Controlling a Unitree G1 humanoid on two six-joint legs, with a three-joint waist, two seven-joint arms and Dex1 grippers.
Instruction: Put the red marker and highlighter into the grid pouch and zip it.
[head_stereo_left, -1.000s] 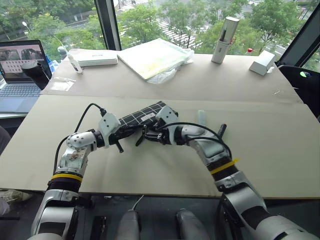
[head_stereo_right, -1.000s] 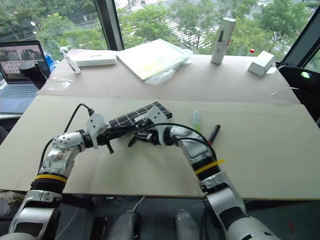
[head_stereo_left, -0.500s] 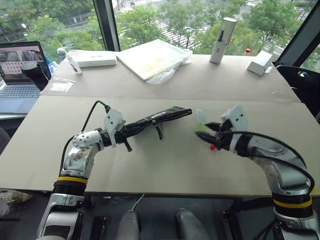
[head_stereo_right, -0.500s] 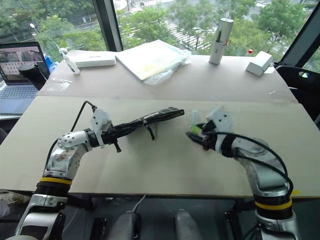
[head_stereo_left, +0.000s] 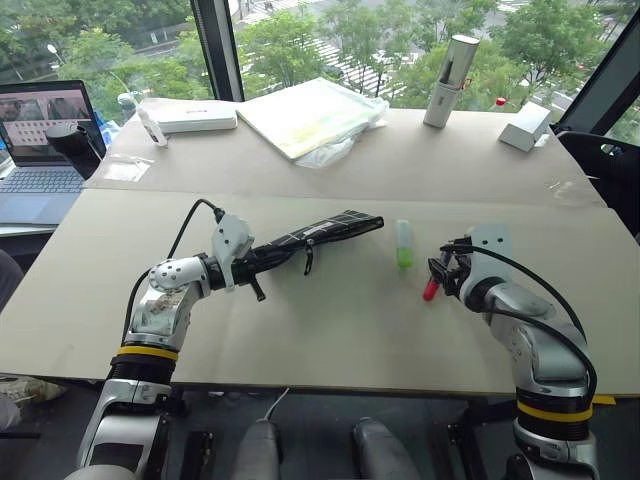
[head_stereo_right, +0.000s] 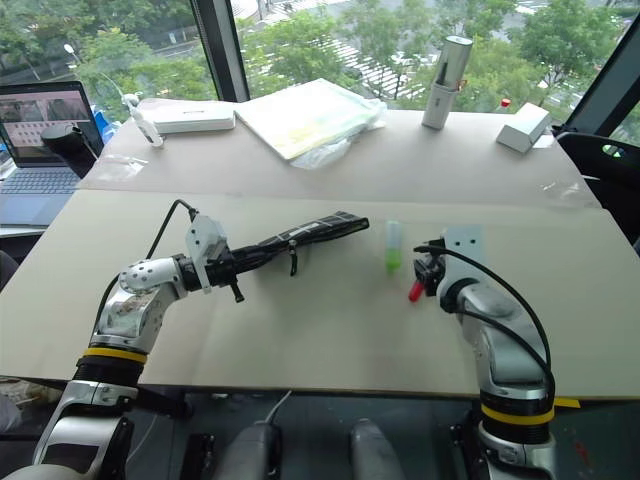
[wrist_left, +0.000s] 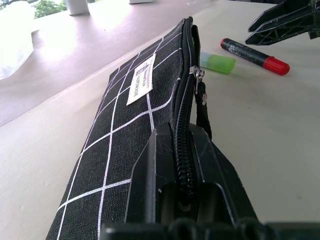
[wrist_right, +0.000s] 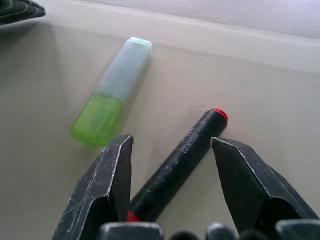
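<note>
— How is the grid pouch (head_stereo_left: 320, 232) kept?
— It is held off the tabletop (head_stereo_left: 330, 330), clamped at one end by the left end effector (wrist_left: 182, 165), likely so the zipper faces the pens.

— And the pens?
— The red marker (wrist_right: 177, 167) is straddled, ungripped, by the parted right end effector (wrist_right: 172, 165); the highlighter (head_stereo_left: 403, 243) lies just beside it.

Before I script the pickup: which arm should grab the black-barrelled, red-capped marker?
Right. The right gripper is open, straddling the red marker; the left gripper is shut on the grid pouch.
</note>
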